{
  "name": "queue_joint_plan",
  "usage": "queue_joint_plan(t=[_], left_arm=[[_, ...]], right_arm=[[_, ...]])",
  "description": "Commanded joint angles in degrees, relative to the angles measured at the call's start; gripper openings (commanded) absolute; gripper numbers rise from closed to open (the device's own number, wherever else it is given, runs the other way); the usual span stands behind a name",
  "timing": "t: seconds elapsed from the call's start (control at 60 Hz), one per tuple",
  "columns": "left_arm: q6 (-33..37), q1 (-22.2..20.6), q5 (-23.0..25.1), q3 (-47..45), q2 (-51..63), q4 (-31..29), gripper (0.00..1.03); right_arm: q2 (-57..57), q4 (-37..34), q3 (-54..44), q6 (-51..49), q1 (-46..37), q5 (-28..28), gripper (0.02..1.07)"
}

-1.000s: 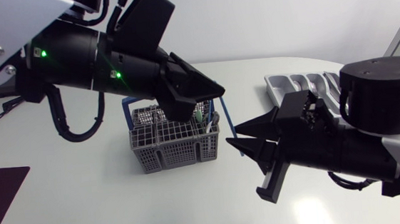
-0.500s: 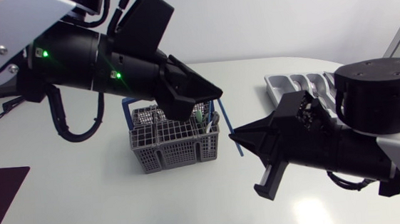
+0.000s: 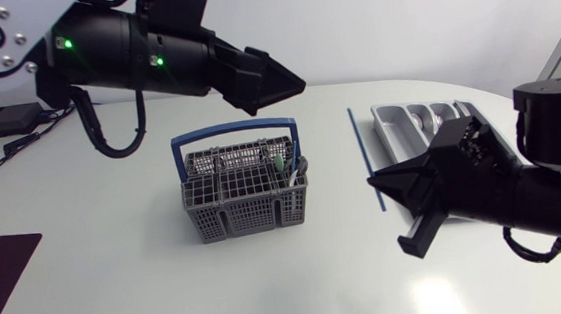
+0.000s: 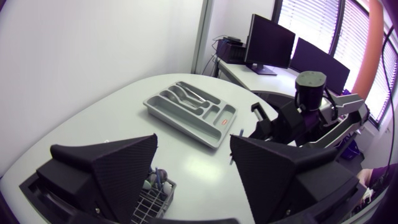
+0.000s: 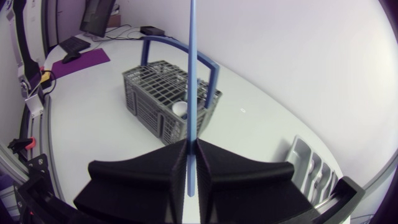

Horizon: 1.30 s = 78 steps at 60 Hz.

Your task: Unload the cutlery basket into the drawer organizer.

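- Two fingers of the right pincer [image 5: 191,149] press together on a thin blue stick [image 5: 193,68]. They pinch it near one end, so most of its length juts free of the pincer, on the organizer side of the cutlery basket [image 3: 244,194].
- Risk, as I judge it: with so long a free end and so short a grip, the stick could swivel or slip in the pinch. Its tip could then catch a divider of the drawer organizer [image 3: 406,127] instead of lying flat in a slot.
- Right arm reaches in low over the table [image 3: 120,290], its pincer pointing toward the basket and apart from it.
- More cutlery sits in the basket's compartment nearest the organizer.
- Beyond the basket, on the right arm's side, lies the organizer with a few pieces already in it.
- Left pincer [image 3: 279,79] hangs raised above and behind the basket, fingers spread, holding nothing.
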Motion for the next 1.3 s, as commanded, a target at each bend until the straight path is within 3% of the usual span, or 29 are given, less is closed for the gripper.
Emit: queue_joint_plan(t=[0.0, 0.183, 0.533, 1.017, 1.233, 1.283], left_arm=[[0.15, 0.32, -1.08, -0.49, 2.43, 1.88, 0.87], [3.14, -1.53, -3.80, -1.63, 5.86, 3.11, 0.87], [11.23, -4.69, -13.56, -1.72, 13.77, 3.72, 0.81], [13.60, -4.95, -22.08, 1.01, 19.66, 0.38, 0.78], [14.13, -5.13, -23.84, 1.18, 20.10, 0.73, 0.78], [13.95, -5.22, -23.84, 1.44, 20.19, 0.73, 0.77]], right_arm=[[1.23, -0.77, -1.01, -2.14, -5.48, -1.09, 0.08], [9.67, 0.63, 1.98, -1.70, -15.15, -1.53, 0.08], [31.90, -2.01, 15.87, 4.54, -26.31, -0.13, 0.08], [54.84, -7.98, 31.87, 10.08, -29.30, 4.97, 0.08], [58.18, -8.25, 33.71, 10.78, -29.48, 5.06, 0.08], [58.18, -8.25, 33.71, 10.96, -29.48, 5.06, 0.13]])
